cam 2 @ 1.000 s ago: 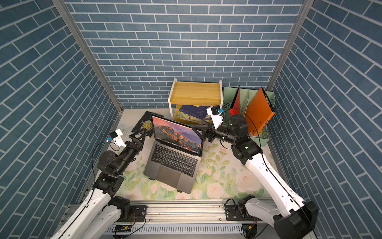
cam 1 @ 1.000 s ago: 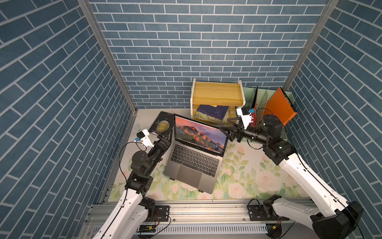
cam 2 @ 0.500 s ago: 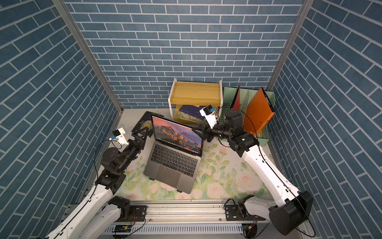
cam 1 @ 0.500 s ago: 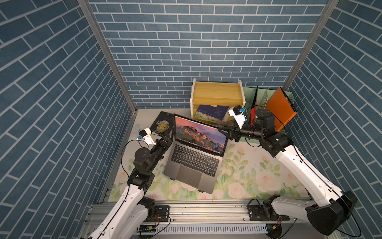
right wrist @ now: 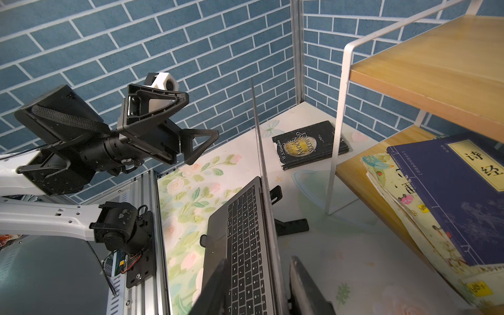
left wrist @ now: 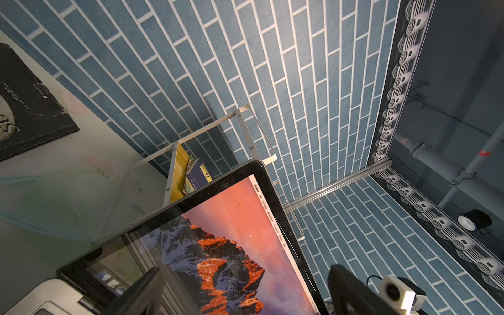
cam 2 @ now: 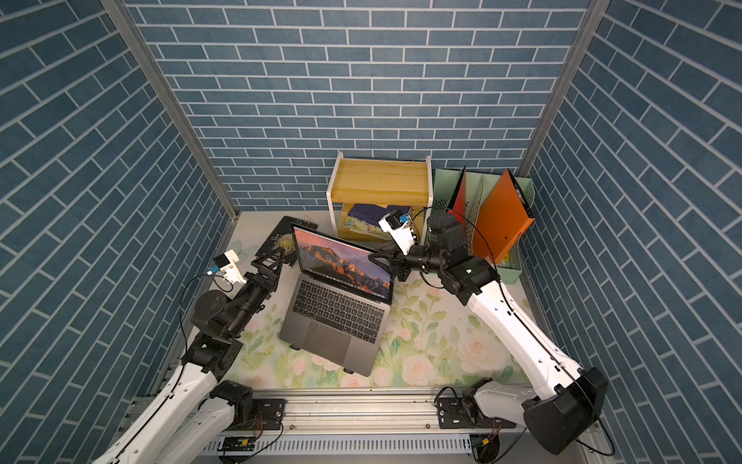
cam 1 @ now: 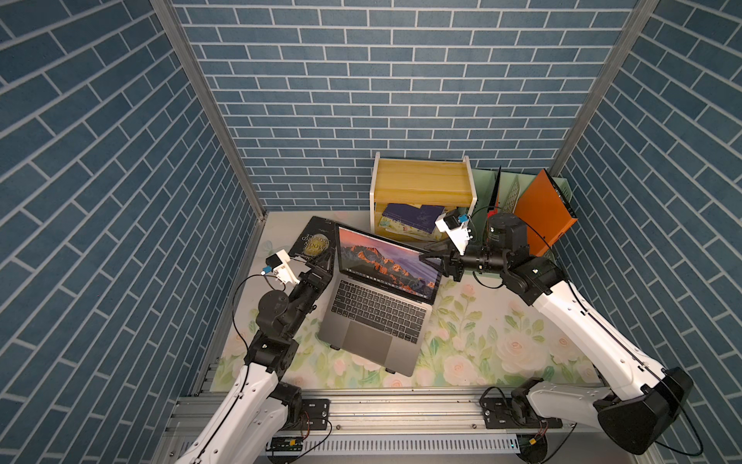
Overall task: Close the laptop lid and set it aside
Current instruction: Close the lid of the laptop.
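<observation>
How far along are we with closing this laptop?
Done: nothing yet; the laptop lid stands open. In hand: the right gripper straddles the lid's side edge, jaws not yet closed on it; the left gripper hovers open by the opposite edge. Left: fold the lid down, then set the laptop aside.

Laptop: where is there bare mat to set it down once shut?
Widest free patch: the mat between the laptop, the right arm and the front rail. Left of the laptop, the left arm fills the gap. The back is crowded: book, shelf, folder.
</observation>
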Tool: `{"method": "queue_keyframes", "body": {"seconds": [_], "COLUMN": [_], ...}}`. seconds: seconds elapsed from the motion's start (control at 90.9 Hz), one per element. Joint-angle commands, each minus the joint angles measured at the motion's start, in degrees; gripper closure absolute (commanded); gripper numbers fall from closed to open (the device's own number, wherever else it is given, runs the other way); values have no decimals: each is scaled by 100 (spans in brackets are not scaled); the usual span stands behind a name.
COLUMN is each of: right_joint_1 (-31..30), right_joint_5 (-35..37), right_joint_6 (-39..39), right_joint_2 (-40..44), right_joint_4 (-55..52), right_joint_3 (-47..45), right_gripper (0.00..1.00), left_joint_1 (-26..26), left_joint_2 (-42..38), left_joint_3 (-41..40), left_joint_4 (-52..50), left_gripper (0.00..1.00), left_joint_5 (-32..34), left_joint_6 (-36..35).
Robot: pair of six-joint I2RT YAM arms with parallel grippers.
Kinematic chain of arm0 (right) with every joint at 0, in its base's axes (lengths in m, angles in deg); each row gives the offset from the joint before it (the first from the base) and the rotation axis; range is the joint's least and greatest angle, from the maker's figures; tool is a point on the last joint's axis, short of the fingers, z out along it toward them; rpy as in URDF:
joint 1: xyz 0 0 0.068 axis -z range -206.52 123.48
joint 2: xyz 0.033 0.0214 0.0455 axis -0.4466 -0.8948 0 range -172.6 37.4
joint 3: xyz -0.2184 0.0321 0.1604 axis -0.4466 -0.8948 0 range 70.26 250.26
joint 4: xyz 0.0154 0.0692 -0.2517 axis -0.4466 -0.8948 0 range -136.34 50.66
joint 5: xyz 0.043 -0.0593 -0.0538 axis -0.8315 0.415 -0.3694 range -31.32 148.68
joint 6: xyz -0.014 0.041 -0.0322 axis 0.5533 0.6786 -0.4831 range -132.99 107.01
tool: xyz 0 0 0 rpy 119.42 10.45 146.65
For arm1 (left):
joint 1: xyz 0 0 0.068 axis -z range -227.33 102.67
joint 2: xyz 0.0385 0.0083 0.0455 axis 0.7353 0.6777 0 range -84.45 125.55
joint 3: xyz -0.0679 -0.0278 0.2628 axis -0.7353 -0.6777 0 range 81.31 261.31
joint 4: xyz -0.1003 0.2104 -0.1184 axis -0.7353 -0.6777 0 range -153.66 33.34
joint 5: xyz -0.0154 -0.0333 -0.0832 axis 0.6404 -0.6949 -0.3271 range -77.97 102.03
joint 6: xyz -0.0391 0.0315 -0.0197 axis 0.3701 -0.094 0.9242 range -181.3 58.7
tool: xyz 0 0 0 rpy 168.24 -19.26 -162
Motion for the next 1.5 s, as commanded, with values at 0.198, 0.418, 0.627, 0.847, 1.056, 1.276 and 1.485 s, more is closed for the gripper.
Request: {"method": "queue_keyframes", "body": {"seconds": [0.198, 0.418, 0.627, 0.847, 1.056, 1.276, 1.485], "right_joint_1": [-216, -300, -298, -344, -454, -761, -1267], "right_joint_5": [140, 390, 502, 514, 821, 1379, 2021], "right_joint_6": [-282, -462, -555, -733, -933, -1115, -1190], "right_joint_2": [109, 200, 232, 273, 409, 579, 796], "right_joint_4": [-100, -143, -147, -265, -346, -332, -278], "right_joint_3": [35, -31, -86, -69, -159, -258, -454], "right_gripper": [67, 68, 69, 74, 82, 87, 88], "left_joint_1": [17, 17, 17, 17, 24, 25, 25], "left_joint_2": [7, -50, 61, 117, 216, 258, 36], "left_joint_3": [-57, -126, -183, -130, -59, 128, 537], "left_joint_4": [24, 26, 179, 130, 111, -3, -468], "left_gripper": [2, 2, 5, 5, 6, 6, 7], "left_joint_5": [59, 118, 122, 199, 240, 305, 719], "left_joint_6": [-41, 25, 164, 164, 164, 164, 168]}}
